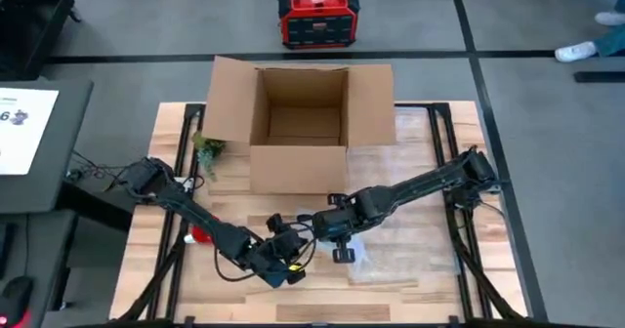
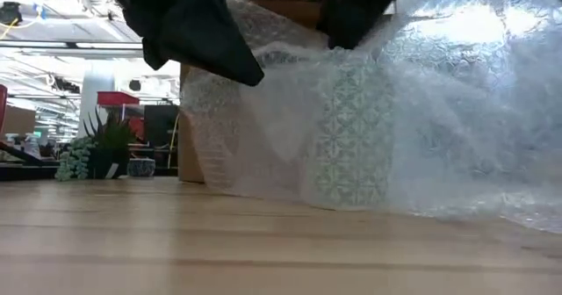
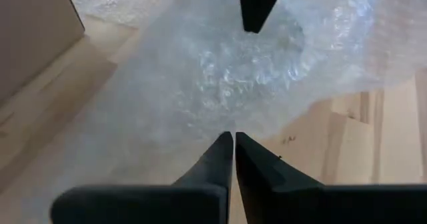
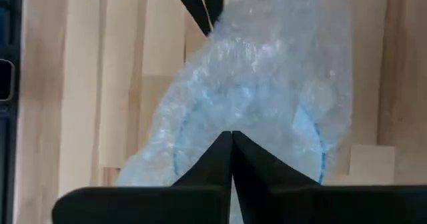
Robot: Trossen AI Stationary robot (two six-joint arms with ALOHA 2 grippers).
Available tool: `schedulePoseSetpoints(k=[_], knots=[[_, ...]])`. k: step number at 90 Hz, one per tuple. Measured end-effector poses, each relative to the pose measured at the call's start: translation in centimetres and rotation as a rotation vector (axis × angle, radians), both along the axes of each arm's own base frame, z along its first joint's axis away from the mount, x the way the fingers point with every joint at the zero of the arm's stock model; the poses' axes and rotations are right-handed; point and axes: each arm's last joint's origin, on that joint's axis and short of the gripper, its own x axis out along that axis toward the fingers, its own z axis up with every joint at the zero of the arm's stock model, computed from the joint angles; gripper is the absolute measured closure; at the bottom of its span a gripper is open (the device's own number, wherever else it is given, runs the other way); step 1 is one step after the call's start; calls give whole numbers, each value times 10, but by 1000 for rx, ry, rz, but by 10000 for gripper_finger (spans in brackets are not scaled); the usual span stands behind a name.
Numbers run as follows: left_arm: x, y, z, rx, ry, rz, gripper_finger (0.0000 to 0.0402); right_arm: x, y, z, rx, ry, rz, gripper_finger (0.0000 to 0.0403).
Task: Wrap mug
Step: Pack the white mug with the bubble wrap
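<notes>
1. Nearest the low camera stands the mug, upright on the wooden table, veiled in bubble wrap.
2. My left gripper has its fingers pressed together on an edge of the wrap.
3. My right gripper is likewise pinched tight on the wrap, directly above the mug.
4. The cardboard box sits behind, open-topped.

Bubble wrap: clear, whitish, dotted with small bubbles. Mug under it: pale, with green geometric lattice pattern; rim reads light blue from the right wrist view. Surface: light wood planks. Box: plain brown cardboard. Plant: green. Power unit: red and black.
</notes>
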Motion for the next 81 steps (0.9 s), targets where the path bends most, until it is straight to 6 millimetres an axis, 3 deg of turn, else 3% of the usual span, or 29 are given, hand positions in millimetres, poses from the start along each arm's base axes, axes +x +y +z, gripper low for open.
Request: schedulePoseSetpoints(k=[14,39,49,60,81], knots=[[2,2,0,6,-2,0,402,5,-2,-6,-29,4,-18,403],[-12,-11,17,-20,-35,-66,402,25,-2,-75,-92,194,1,403],[-18,-18,19,-24,-34,-90,402,29,5,-93,-114,217,46,403],[-20,-22,18,-26,-37,-88,402,28,8,-89,-126,198,72,403],[-12,-11,19,7,-69,-26,402,10,2,-30,-78,69,46,403]])
